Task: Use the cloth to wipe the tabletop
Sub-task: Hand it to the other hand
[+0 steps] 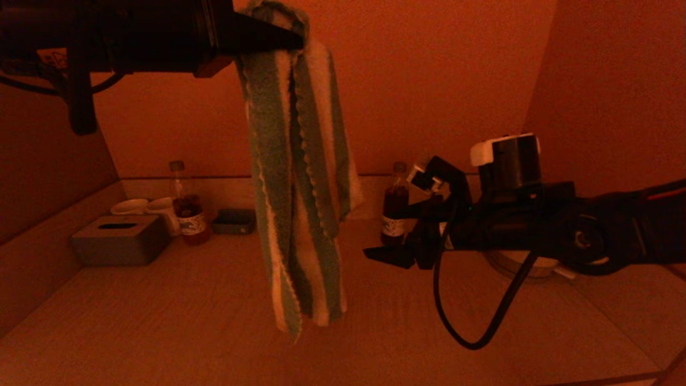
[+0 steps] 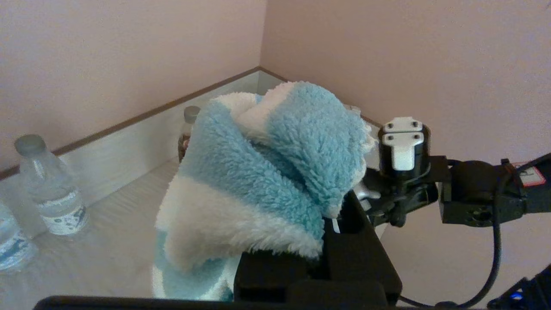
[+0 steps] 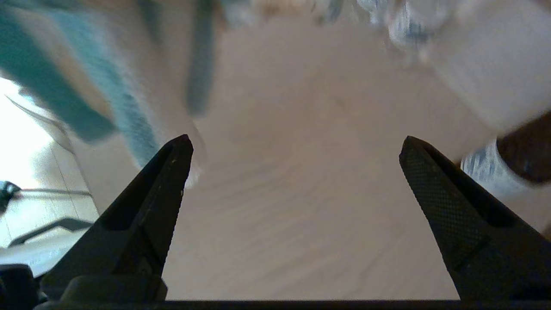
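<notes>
Pale wood-grain tabletop (image 1: 177, 316) fills a corner nook, with plain walls rising behind and on both sides. Along the back edge, toward 10 o'clock in the head view, sit a grey tissue box (image 1: 119, 240), two small white cups (image 1: 144, 207), a bottle of reddish liquid (image 1: 186, 206) and a flat dark case (image 1: 233, 221); a second dark bottle (image 1: 395, 206) stands near 1 o'clock, just behind the right arm.

At 12 o'clock the left gripper (image 1: 292, 38) is raised well above the surface, its fingers clamped on the top of the cloth (image 1: 297, 177). That cloth (fluffy, striped blue and white) bunches over the fingers and hangs straight down in long folds. Its lower end dangles over the middle of the tabletop; whether it touches the wood cannot be told.

The right gripper (image 1: 388, 254) reaches in from 3 o'clock, low over the table, with its tips pointing at the hanging cloth and stopping just beside it, not touching. Its two black fingers (image 3: 150, 206) are spread wide with nothing between them. A black cable (image 1: 482, 321) loops beneath that arm.
</notes>
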